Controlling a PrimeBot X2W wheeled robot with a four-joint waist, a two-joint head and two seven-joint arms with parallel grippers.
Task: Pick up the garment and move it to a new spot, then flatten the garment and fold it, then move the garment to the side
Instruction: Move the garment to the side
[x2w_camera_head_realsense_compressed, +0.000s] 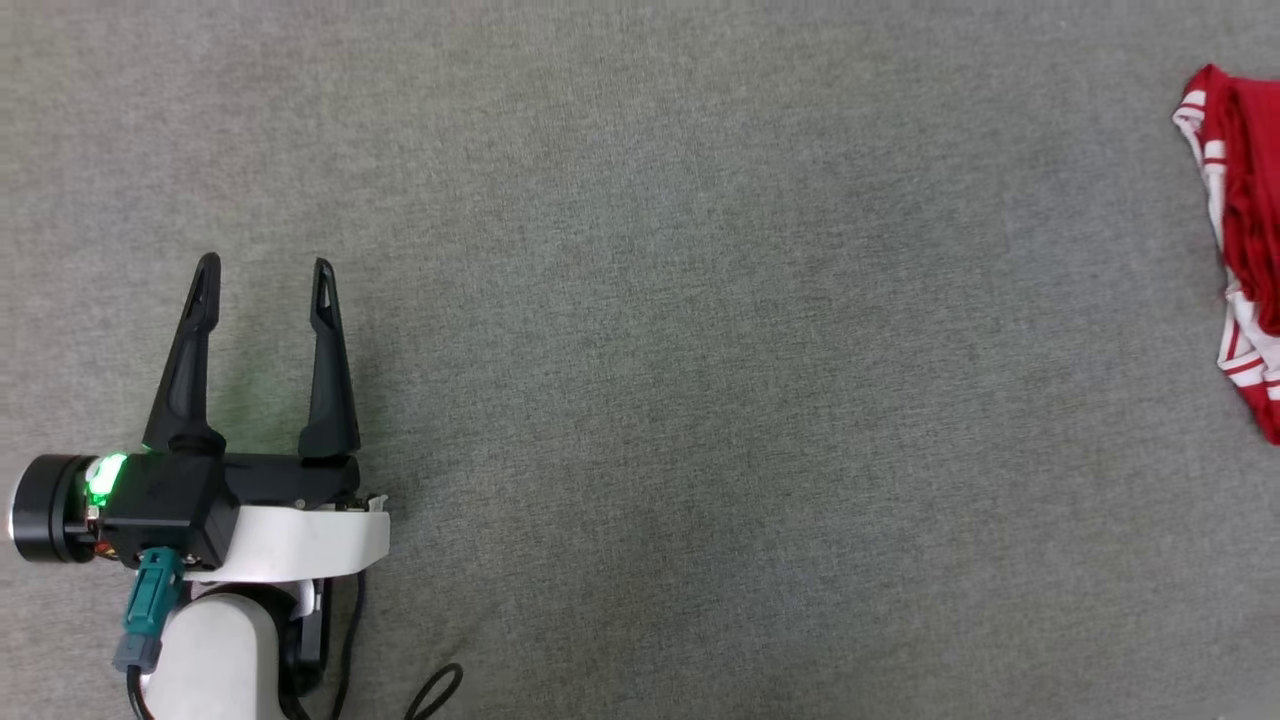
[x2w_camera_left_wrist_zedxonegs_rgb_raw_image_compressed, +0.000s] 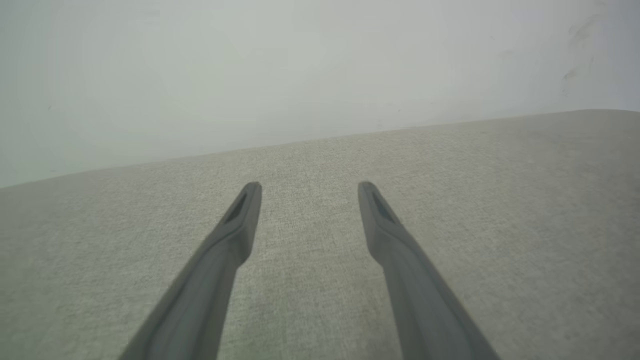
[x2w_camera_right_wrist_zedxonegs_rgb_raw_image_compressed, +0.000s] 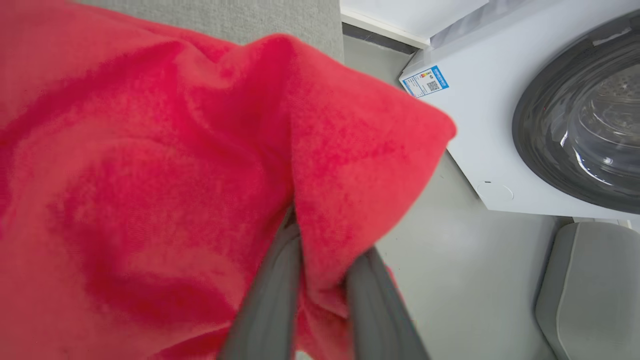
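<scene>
Red garment (x2w_camera_right_wrist_zedxonegs_rgb_raw_image_compressed: 150, 175) bunched right up against the lens, right claw (x2w_camera_right_wrist_zedxonegs_rgb_raw_image_compressed: 325, 257) clamped narrow on a fold of it.
Guessing the pinch is there so the shirt can be carried to a fresh spot, so I'd call this the final move-to-the-side step, with flattening and folding already done. Left claw (x2w_camera_head_realsense_compressed: 266, 270) is spread wide with nothing between its fingers, over the bare grey surface (x2w_camera_head_realsense_compressed: 700, 350) and well apart from the shirt, probably parked out of the way. Hard bits: the right claw's fingertips are buried in the fold. The head view cuts the shirt off far to the left claw's right, so you just get red and striped trim, no lettering. Washing machine (x2w_camera_right_wrist_zedxonegs_rgb_raw_image_compressed: 500, 125) sits beyond the right claw.
</scene>
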